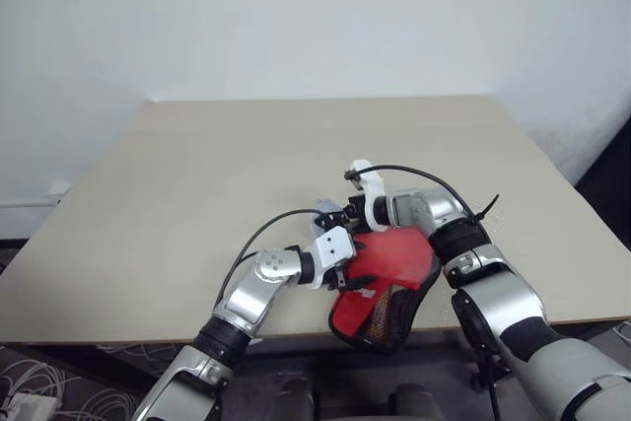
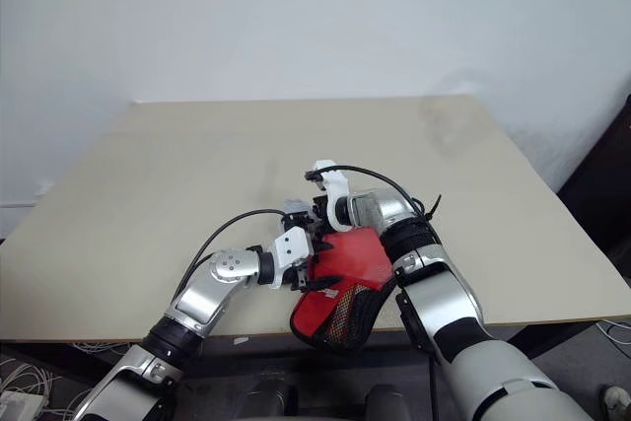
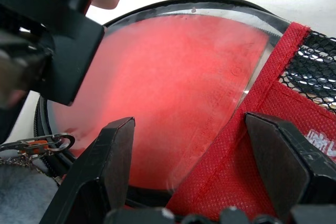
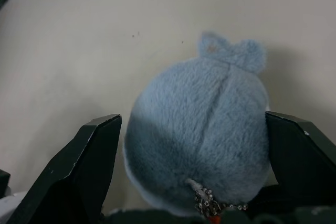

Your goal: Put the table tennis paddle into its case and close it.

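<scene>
Red-faced, black-trimmed soft fabric case (image 1: 386,295) with mesh patch: lower centre of the head views, hanging over the near edge of the pale beige bench (image 1: 197,184), long axis running from upper right down to lower left of the frame. Round red rubber table tennis paddle (image 3: 168,98): lodged inside the case mouth, its face seen through the case's clear plastic window; zip not yet drawn round.

Left hand (image 1: 347,276): at the case's left edge, fingers part open about the flap and open rim; firm grip cannot be told.

Right hand (image 1: 347,212): just above and behind the case, fingers fully apart, holding nothing.

Fluffy pale-blue plush charm (image 4: 202,135) on a small metal chain: lies on the bench directly between the right hand's fingers, apparently the zip pull. Right hand is nearer it; closing likely turns on gripping this charm.
</scene>
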Action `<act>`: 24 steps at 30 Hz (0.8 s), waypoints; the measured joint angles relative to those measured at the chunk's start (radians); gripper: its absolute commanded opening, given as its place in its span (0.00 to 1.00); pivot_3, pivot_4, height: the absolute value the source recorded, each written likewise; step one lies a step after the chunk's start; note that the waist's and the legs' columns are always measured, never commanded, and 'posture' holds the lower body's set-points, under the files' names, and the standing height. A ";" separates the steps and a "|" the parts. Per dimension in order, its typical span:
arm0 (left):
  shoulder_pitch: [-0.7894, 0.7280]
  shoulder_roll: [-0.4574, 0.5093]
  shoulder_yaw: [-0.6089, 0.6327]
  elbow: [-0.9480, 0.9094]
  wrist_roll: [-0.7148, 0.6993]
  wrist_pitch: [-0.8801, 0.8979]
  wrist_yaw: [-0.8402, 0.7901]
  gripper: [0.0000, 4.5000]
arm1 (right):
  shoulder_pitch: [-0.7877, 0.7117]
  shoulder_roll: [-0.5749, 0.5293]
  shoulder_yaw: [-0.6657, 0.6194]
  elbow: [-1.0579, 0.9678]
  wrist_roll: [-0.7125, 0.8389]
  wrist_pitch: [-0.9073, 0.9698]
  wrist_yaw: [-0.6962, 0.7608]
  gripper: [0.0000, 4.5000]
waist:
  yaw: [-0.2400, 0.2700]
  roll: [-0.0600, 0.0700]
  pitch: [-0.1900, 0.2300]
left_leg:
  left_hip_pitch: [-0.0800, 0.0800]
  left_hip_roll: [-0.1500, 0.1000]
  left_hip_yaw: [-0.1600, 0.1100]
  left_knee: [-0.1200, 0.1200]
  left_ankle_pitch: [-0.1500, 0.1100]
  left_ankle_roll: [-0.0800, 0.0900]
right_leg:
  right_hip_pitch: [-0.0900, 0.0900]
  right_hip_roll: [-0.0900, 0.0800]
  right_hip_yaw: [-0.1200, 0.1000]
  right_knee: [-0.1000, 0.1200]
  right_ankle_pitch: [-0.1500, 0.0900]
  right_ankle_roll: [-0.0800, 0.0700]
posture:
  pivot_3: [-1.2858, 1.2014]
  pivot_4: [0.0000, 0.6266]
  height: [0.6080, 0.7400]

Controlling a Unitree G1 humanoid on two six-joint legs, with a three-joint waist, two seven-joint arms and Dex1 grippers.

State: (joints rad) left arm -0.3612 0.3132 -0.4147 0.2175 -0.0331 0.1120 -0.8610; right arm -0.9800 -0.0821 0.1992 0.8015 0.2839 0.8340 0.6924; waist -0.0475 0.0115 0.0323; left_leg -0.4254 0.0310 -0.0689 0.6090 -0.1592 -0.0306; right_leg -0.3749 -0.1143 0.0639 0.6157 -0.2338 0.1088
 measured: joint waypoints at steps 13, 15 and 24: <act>0.001 -0.006 0.002 0.000 0.000 0.015 0.016 0.78 | -0.007 0.062 -0.198 0.021 -0.013 -0.112 -0.191 0.11 | 0.000 0.000 0.000 | -0.001 0.000 0.000 0.000 0.000 0.000 | -0.003 0.000 0.000 0.005 0.000 0.000 | 0.52 0.00 1.00; 0.000 -0.008 0.002 0.000 0.000 0.024 0.017 0.78 | 0.000 0.076 -0.234 0.032 -0.011 -0.140 -0.246 0.05 | 0.000 0.000 0.000 | -0.002 0.000 0.000 0.000 0.000 0.000 | -0.005 0.000 0.000 0.005 0.000 0.000 | 0.52 0.00 1.00; -0.013 -0.012 0.002 -0.001 0.000 0.043 0.017 0.78 | 0.022 0.073 -0.426 0.110 0.014 -0.316 -0.461 0.04 | 0.000 0.001 0.000 | -0.002 0.000 0.000 0.000 0.000 0.000 | -0.005 0.000 0.000 0.005 0.000 0.000 | 0.52 0.00 1.00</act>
State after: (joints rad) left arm -0.3737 0.3010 -0.4129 0.2170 -0.0329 0.1553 -0.8441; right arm -0.9577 -0.0091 -0.2272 0.9114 0.2976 0.5179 0.2317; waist -0.0480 0.0120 0.0327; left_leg -0.4277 0.0309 -0.0688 0.6085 -0.1592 -0.0306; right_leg -0.3798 -0.1144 0.0639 0.6209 -0.2339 0.1086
